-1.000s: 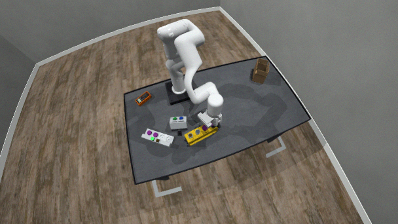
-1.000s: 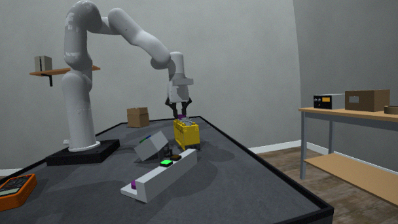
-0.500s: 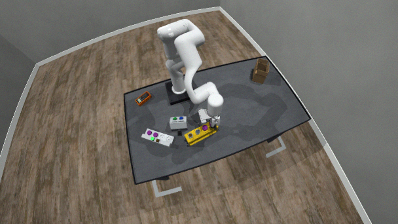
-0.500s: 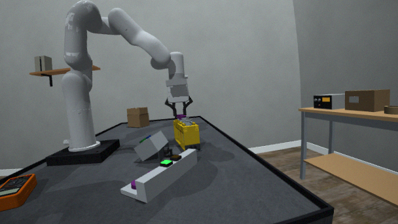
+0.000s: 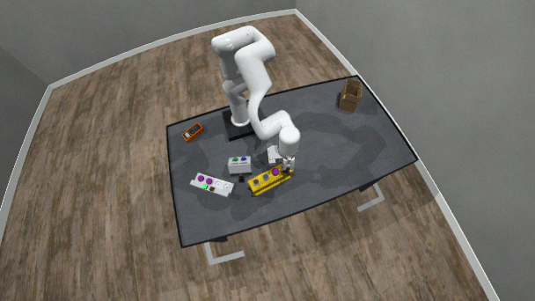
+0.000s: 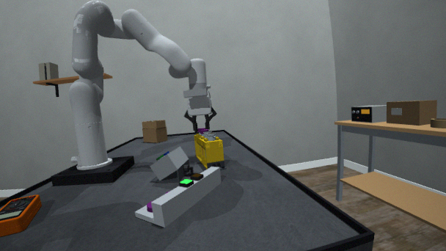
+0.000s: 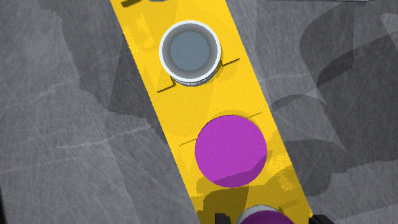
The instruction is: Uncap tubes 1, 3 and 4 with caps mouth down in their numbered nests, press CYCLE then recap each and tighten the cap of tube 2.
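The yellow decapping station stands mid-table. My gripper straddles the purple cap of tube 1 at the station's end; the fingers stand slightly apart from it, open. Tube 2 wears its purple cap. Tube 3 is open, and so is tube 4. The white cap tray holds two purple caps in nests 4 and 3. Its green lamp is lit.
The grey key housing with the green and blue keys stands between the tray and the arm's base. An orange multimeter lies at one table corner. A cardboard box stands at another corner.
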{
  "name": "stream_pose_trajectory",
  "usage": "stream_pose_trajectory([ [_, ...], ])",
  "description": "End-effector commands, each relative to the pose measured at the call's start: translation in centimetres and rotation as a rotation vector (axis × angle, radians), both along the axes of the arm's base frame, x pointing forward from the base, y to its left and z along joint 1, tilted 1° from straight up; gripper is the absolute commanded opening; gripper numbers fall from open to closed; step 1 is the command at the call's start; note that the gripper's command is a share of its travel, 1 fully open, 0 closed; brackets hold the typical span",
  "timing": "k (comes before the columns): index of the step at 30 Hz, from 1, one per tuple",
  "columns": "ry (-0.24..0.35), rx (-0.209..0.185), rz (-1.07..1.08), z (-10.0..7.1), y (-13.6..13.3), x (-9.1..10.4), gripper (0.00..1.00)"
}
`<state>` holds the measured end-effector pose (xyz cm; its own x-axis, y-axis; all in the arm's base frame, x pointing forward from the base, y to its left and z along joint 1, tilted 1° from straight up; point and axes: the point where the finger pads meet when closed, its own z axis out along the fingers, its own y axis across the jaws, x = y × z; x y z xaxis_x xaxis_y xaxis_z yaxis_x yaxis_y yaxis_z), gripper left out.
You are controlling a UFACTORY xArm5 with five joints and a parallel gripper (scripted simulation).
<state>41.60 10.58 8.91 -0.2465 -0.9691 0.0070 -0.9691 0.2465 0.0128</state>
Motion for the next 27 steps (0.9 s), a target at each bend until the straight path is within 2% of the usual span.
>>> stream_pose_trajectory([
  [1, -0.002, 0.009, 0.0, 0.21, 0.03, 0.14, 0.46],
  [3, -0.002, 0.009, 0.0, 0.21, 0.03, 0.14, 0.46],
  [24, -0.003, 0.019, 0.76, 0.31, 0.02, 0.15, 0.46],
  [27, -0.003, 0.019, 0.785, 0.31, 0.02, 0.15, 0.46],
])
